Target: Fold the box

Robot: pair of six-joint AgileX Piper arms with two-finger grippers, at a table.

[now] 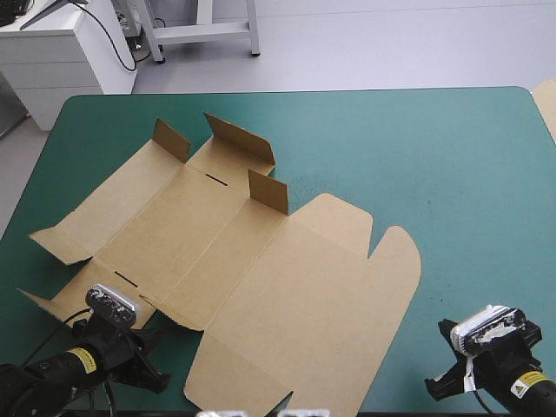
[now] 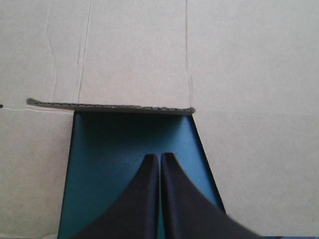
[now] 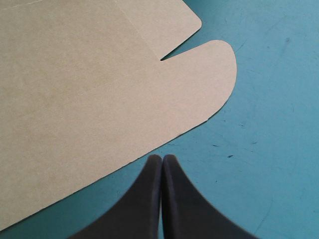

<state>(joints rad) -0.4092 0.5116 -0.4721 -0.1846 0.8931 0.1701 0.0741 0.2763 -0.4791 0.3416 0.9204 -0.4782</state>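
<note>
A: Status on the box (image 1: 252, 261)?

B: Centre-left of the high view, lying open on the teal-green cover (image 1: 460, 156). Mostly flat. Three small flaps (image 1: 268, 193) stand up toward the upper left of the frame, and the rounded lid tab (image 1: 395, 261) points right. No walls tucked, so I'd call the folding barely begun.

A: Arms?

B: The left gripper (image 2: 159, 157) has its fingers pressed together and holds nothing. It's at the lower left of the high view, tips over bare cover inside a notch in the sheet, with a board edge just ahead. The right gripper (image 3: 162, 158) has its fingers together too and is empty. Its tips are over the cover just beside the sheet's long edge, near the lid tab.

A: What worries you?

B: Sliding, mainly. The sheet lies loose on a smooth-looking cover. If one arm pushes an edge and the other isn't pinning it, the whole sheet probably skates instead of bending at the crease.

A: And the grip?

B: Both must part their fingers first. The edge by the right gripper lies flat on the cover, so a finger may ride over the board rather than under it. That could dent the edge.

A: Flaps?

B: An arm sweeping across could knock the standing ones flat, or bend a panel off its score line. The left arm is the likelier culprit, since it has board on three sides.
</note>
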